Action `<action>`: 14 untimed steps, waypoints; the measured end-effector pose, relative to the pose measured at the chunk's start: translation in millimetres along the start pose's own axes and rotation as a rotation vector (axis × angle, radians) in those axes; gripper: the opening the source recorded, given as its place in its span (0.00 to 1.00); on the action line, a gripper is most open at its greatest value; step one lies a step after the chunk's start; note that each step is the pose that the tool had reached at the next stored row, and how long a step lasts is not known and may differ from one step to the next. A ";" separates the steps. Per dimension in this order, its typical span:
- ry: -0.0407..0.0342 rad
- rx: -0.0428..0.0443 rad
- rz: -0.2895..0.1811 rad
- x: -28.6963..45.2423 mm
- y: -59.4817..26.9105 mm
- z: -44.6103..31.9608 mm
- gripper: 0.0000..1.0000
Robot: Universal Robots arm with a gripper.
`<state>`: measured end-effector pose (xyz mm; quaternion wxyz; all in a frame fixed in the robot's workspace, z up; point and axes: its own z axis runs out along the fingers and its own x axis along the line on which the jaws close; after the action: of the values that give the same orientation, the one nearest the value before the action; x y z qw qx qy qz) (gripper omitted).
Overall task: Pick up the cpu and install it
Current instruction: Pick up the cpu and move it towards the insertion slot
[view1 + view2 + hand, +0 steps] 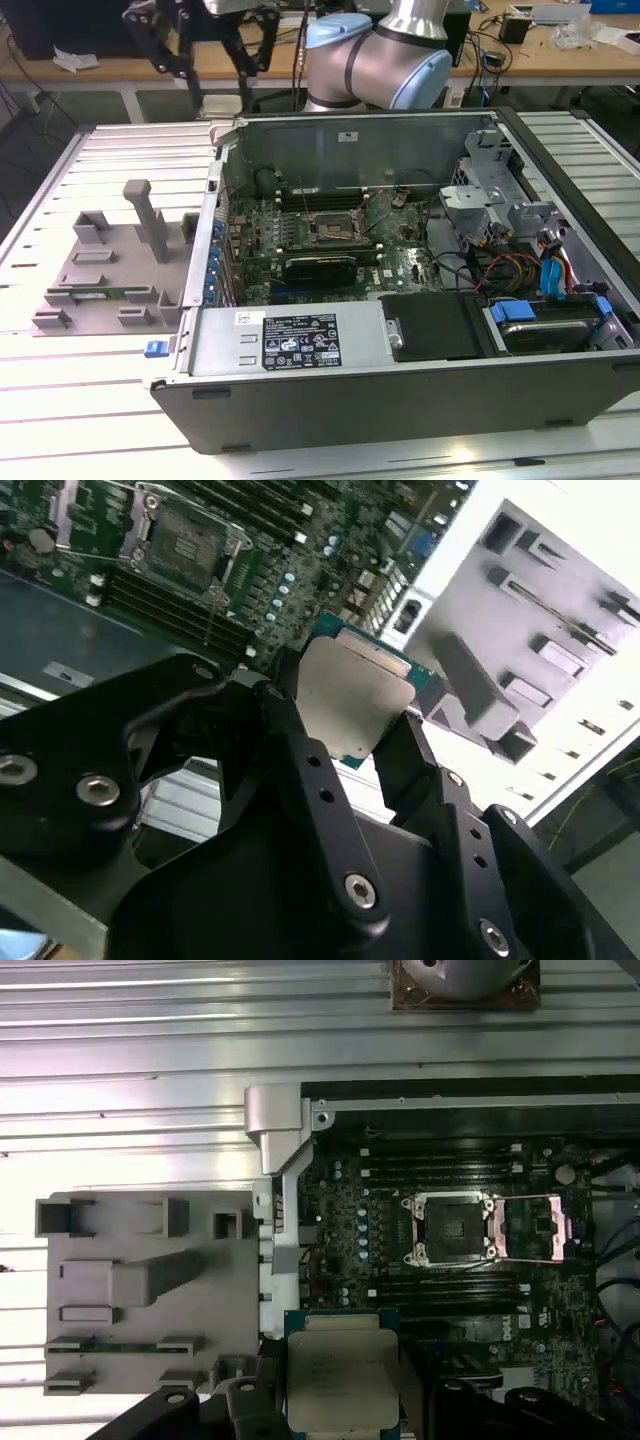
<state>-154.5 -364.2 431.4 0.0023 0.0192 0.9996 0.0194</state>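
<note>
The cpu [355, 690] is held clamped by the gripper [218, 85], upper left in the exterior view; pickup is judged done; the motherboard socket [330, 232], at frame centre, is not yet filled.

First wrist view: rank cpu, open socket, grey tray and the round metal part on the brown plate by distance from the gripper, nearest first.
1. cpu: clamped in the gripper.
2. socket, inside the case, and grey tray, outside it: too close to call.
3. round metal part: beyond the case wall, farthest.
</note>
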 end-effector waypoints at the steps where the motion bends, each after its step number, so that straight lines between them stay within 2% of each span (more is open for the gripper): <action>1: 0.0026 0.0001 0.000 -19.0 0.7 0.1 0.55; 4: 0.0044 0.0000 0.000 -53.3 2.3 1.6 0.55; 6: 0.0046 0.0002 -0.003 -69.3 5.2 14.8 0.55; 8: 0.0049 0.0001 -0.013 -77.9 5.7 23.9 0.55; 11: 0.0041 0.0000 -0.041 -80.9 5.6 31.5 0.55; 14: 0.0009 -0.0001 -0.069 -81.6 5.4 35.9 0.55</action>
<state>-72.6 -360.5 396.1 0.0025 -0.0155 0.9997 0.0194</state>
